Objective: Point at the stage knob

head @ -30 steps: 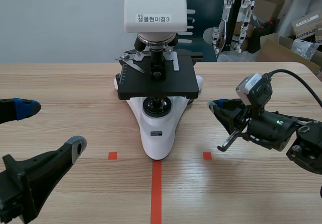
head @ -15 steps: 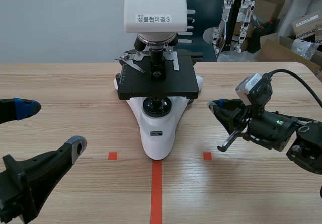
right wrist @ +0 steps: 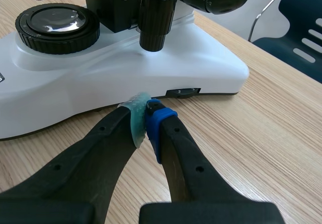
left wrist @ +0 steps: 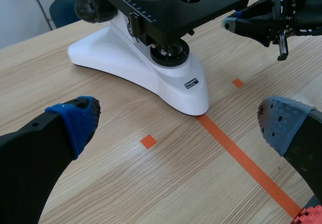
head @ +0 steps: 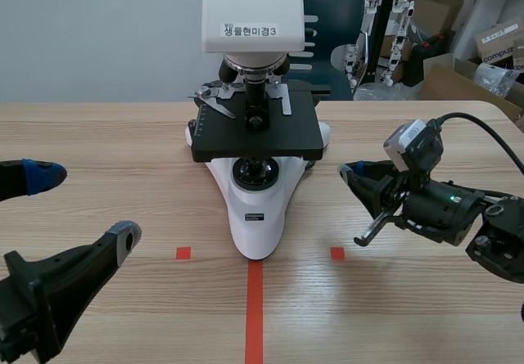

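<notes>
The right end effector [right wrist: 146,119] is closed on nothing, and its tip is just beside the white foot of the microscope [head: 254,217] on the worktop [head: 115,147]. The stage knob [right wrist: 152,21] hangs under the black stage, ahead of this tip and about level with it. I judge the pointing is nearly done, and the tip aims at the knob. The left end effector [left wrist: 178,123] waits wide open.
</notes>
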